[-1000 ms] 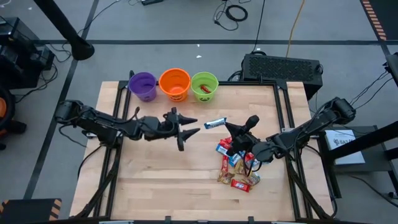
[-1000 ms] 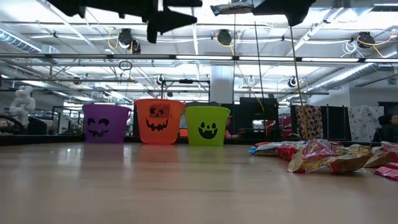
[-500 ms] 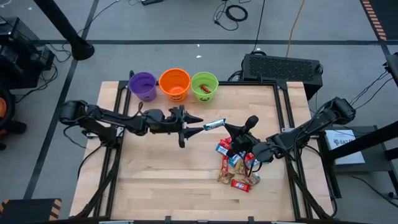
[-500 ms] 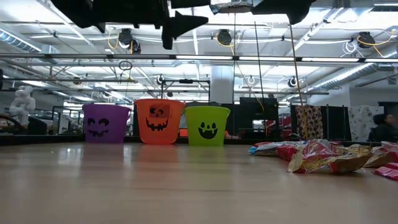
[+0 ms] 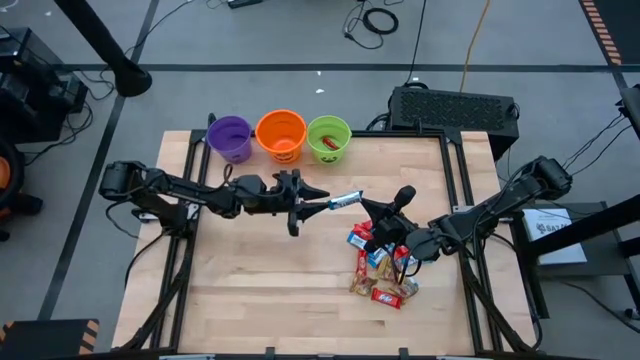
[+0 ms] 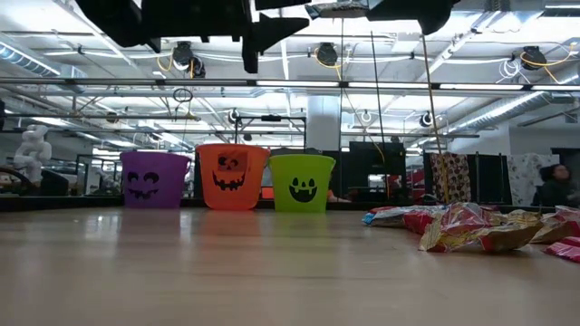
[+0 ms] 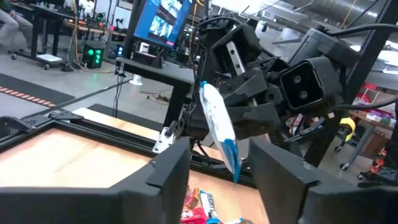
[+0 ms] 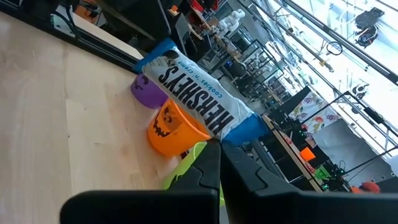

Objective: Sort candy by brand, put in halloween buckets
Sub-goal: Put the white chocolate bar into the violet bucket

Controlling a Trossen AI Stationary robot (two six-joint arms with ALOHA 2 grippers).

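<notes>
A white-and-blue candy bar (image 5: pixel 345 200) hangs in the air over the middle of the table, with my right gripper (image 5: pixel 366 207) shut on it. My left gripper (image 5: pixel 322 202) is open and level. Its two fingers (image 7: pixel 169 173) stand on either side of the bar's free end (image 7: pixel 231 163), with a gap on both sides. A pile of candy (image 5: pixel 384 268) in red, blue and gold wrappers lies on the table right of centre. The purple (image 5: pixel 230 138), orange (image 5: pixel 281 135) and green (image 5: pixel 329 138) halloween buckets stand in a row at the far edge. A red candy (image 5: pixel 328 143) lies in the green one. My right gripper pinches the bar's blue end (image 8: pixel 246 132) between its two shut fingers (image 8: pixel 210 163). The fingers come level from the table's right and meet the bar at an angle. The bar sticks out toward the table's left, lifted clear of the table.
Bare wooden table top (image 5: pixel 260 280) lies left of and in front of the candy pile. A black box (image 5: pixel 455 108) sits beyond the far right corner. In the low view the buckets (image 6: pixel 232 177) stand far off and the pile (image 6: pixel 471 226) lies at the right.
My left gripper has gone toward the table's right edge, toward the bar held by my right gripper, and has rolled about its own axis. Its fingers now flank the bar's free end. My right gripper and the bar have kept still.
</notes>
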